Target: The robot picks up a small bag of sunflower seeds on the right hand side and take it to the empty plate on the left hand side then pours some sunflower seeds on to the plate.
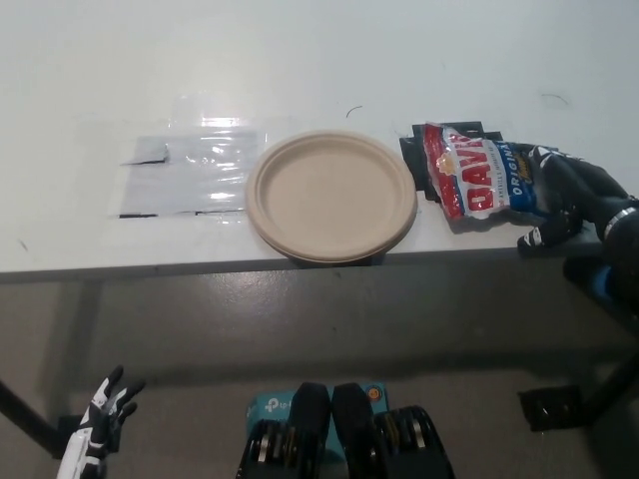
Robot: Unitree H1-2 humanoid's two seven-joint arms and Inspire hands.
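I see my black right hand [567, 200] open at the end of the seed bag [477, 184] on the white table [300, 60]. The empty plate [331, 196] sits beside it. My white left hand [98, 424] hangs low, fingers apart.

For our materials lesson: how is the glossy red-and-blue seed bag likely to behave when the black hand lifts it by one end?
The glossy red-and-blue seed bag looks crinkled, so probably floppy, sagging from the black right hand. Its shiny film may be slippery. Loose contents would likely shift.
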